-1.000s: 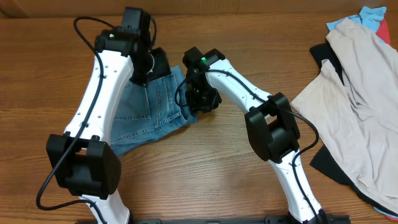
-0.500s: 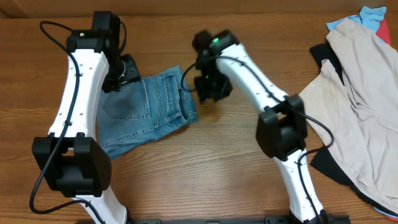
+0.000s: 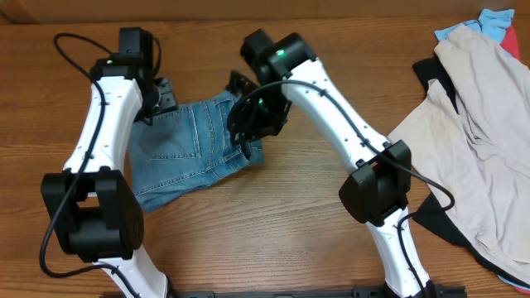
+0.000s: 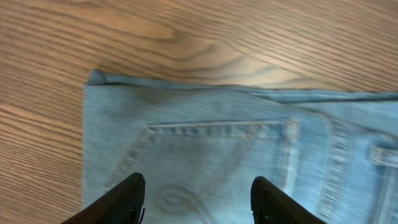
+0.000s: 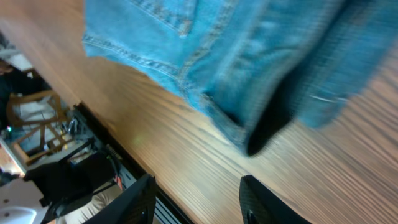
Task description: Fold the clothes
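Left end effector (image 4: 198, 186) hangs open over the jeans (image 4: 217, 134), near their corner.

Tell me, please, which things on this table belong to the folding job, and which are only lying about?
Belong to the job:
- light blue jeans, lying between the two arms
- left claw and right claw, both open

Only lying about, at the right side of the table:
- pale beige garment
- black garment
- bright blue garment
- red garment
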`<state>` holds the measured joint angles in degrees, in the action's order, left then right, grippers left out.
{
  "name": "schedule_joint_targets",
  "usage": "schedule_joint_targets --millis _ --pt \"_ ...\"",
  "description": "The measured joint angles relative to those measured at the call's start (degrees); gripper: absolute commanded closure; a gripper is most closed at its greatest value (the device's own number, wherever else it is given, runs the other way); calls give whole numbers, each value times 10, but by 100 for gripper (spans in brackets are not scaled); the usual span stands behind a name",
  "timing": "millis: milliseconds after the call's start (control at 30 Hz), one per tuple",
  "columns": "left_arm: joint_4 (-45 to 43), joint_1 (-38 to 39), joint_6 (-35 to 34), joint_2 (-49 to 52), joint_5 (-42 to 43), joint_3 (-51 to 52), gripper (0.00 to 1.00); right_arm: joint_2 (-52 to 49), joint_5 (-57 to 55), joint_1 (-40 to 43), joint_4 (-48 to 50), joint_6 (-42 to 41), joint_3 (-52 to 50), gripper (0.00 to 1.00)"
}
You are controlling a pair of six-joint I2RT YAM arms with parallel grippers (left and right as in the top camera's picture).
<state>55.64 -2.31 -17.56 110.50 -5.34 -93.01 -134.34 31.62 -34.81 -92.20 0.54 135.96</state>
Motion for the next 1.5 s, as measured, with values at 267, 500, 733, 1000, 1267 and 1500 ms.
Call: schedule_joint_targets --millis 267,500,733,1000,1267,1500 --pt "-4 -26 14 86 -3 0 38 0 14 -34 75 5 -42 53" --pt "32 -26 15 135 -3 -3 41 0 9 -36 234 -7 -210 54" --pt "187 -26 15 150 -4 2 53 2 -68 -17 308 -50 -282 57" --pt "238 -23 15 159 50 26 64 5 -150 33 373 -60 -283 52" --pt "141 -22 42 87 122 31 12 9 -184 49 364 -63 -283 46" --pt "22 -22 60 -33 153 28 0 9 -192 50 364 -63 -283 46"
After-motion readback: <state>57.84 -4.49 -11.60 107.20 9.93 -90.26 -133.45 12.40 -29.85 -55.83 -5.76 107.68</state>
